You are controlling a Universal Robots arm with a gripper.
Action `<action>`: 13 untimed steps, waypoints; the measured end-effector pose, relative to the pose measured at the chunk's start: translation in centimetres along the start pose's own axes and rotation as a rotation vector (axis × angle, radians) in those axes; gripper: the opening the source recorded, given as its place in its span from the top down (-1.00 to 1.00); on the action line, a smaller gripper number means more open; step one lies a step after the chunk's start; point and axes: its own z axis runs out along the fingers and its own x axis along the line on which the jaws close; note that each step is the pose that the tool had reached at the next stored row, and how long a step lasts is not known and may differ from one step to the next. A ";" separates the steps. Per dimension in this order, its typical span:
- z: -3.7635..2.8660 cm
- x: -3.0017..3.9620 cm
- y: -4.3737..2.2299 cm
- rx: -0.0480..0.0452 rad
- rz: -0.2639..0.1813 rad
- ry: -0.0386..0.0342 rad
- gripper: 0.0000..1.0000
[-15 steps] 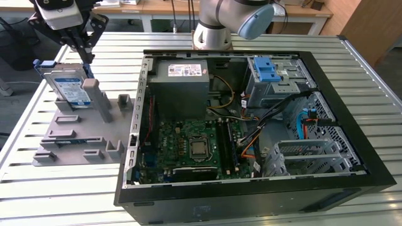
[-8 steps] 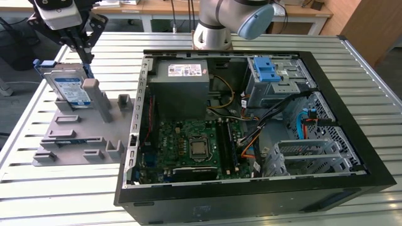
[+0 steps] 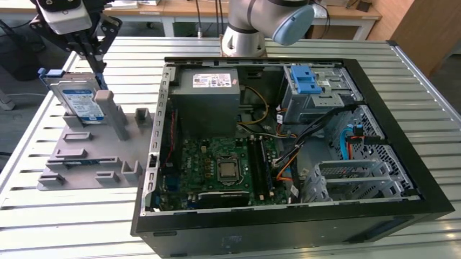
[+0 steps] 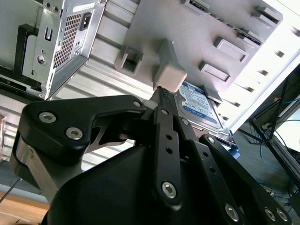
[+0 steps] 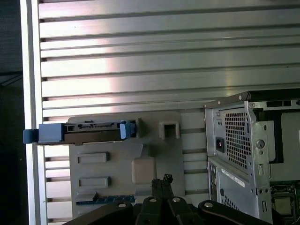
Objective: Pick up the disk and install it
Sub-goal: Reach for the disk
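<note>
So the disk (image 3: pixel 81 100) is standing on edge in a slot of the grey holder (image 3: pixel 79 156), out on the slatted table (image 3: pixel 72 226) to the exterior view's left of the open computer case (image 3: pixel 374 216). The label side faces the camera there, and a chunky grey post (image 3: pixel 113 116) stands just beside it. In the first wrist view you're looking down on its top edge, with the blue frame sticking out at both ends.

The gripper (image 5: pixel 161 180) isn't on it yet. It hangs above the holder, closer to that post than to the disk, and the fingers look drawn together with nothing between them.

As for handling, I'd guess it's a stiff metal slab, dense for its size, so it won't bend or squash in a pinch. The flat faces look smooth, and the label side is probably a bit slippery. The blue plastic frame seems like the weak part, and I wouldn't trust it alone to carry the weight.

It's also a hard drive, so it won't like knocks or drops. To me the best place to grab is across the two flat faces near the top edge, where it stands clear of the slot. Keep the grip centred so it doesn't swing.
</note>
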 end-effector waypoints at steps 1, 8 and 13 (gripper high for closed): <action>0.00 0.00 0.00 -0.0001 0.000 0.0000 0.79; 0.07 0.14 0.01 -0.0001 0.000 0.0003 0.79; 0.08 0.23 0.00 0.0000 0.000 0.0004 0.79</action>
